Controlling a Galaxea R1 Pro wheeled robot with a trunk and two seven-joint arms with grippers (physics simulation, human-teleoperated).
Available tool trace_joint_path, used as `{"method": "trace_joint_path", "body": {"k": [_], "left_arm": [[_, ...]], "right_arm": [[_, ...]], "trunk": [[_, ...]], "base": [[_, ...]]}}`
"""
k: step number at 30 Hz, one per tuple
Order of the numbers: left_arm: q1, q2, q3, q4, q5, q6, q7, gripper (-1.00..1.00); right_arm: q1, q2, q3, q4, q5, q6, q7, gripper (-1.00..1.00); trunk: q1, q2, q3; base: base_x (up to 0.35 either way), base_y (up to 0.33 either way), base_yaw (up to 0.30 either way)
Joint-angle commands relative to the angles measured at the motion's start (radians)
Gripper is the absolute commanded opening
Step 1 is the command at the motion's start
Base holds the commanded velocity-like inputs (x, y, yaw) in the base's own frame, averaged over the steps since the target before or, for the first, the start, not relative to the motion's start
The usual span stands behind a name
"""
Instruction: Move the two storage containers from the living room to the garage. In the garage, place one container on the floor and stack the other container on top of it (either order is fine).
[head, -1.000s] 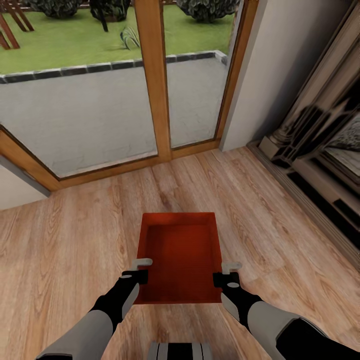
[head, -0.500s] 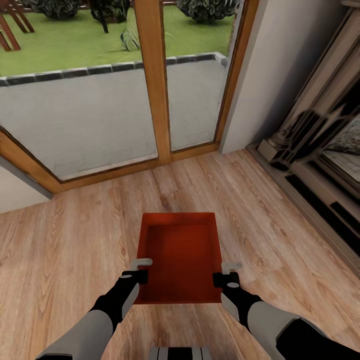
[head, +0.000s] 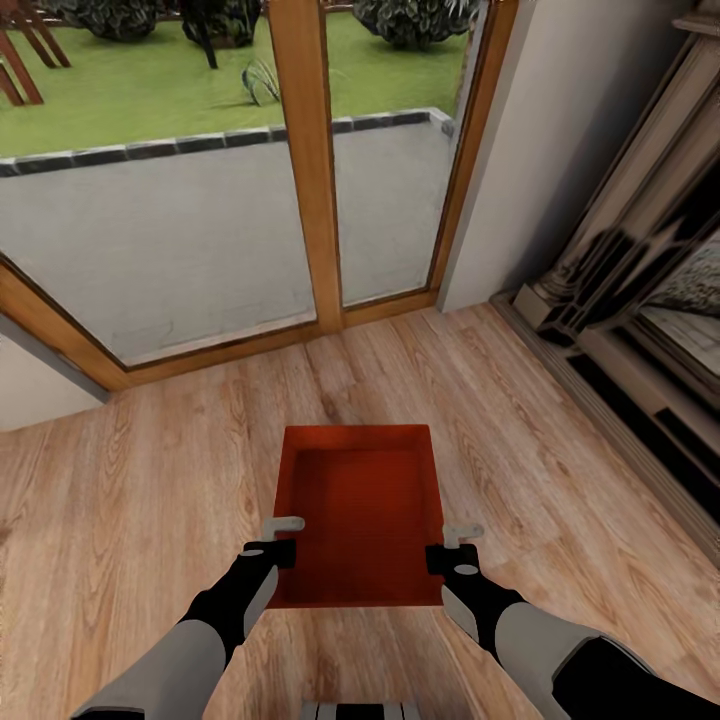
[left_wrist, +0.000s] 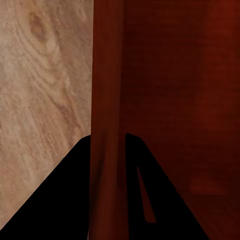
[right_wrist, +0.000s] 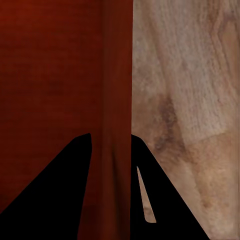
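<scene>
From the head camera, the task looks to be at an early stage. One red bin (head: 360, 515) is carried between the two arms above the light wood floor (head: 150, 480) of the living room, with wood-framed glass doors (head: 310, 170) ahead and a dark fireplace surround (head: 640, 320) to the right. The garage and its concrete floor are nowhere in sight, so the carry through the house, the setting down and the stacking all appear to be left. A second bin is not to be seen here, so I cannot say where it stands. The left gripper (head: 283, 538) holds the bin's left wall near the close corner, and the right gripper (head: 450, 545) holds the right wall opposite, so the bin hangs level between them, just ahead of the robot's trunk.

In the left wrist camera, the bin's wall (left_wrist: 106, 100) runs straight into the gap between the two dark fingers (left_wrist: 65, 200) of the left gripper, one finger outside over the wood floor and one inside over the bin's bottom. The fingers are pinched on that wall.

In the right wrist camera, the picture is mirrored: the bin's other wall (right_wrist: 119, 90) passes between the right gripper's fingers (right_wrist: 55, 195), red bottom on one side and wood planks on the other. This gripper too is clamped on the wall.
</scene>
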Motion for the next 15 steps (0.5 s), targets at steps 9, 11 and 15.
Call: {"method": "trace_joint_path", "body": {"k": [9, 11, 15], "left_arm": [[0.001, 0.000, 0.000, 0.002, 0.004, 0.006, 0.005, -1.00], [0.001, 0.000, 0.000, 0.002, 0.004, 0.006, 0.006, -1.00], [0.001, -0.001, 0.000, 0.002, 0.004, 0.005, 0.005, -1.00]], "right_arm": [[-0.001, 0.000, 0.005, -0.027, 0.003, -0.042, 0.000, -1.00], [-0.001, 0.000, 0.005, -0.027, 0.004, -0.043, 0.000, -1.00], [-0.001, 0.000, 0.007, -0.028, 0.008, -0.043, 0.003, -1.00]], "trunk": [[-0.035, 0.063, 0.028], [-0.042, 0.077, 0.034], [-0.058, 0.105, 0.047]], "base": [[0.000, 0.000, 0.000], [0.000, 0.000, 0.000], [0.000, 0.000, 0.000]]}}
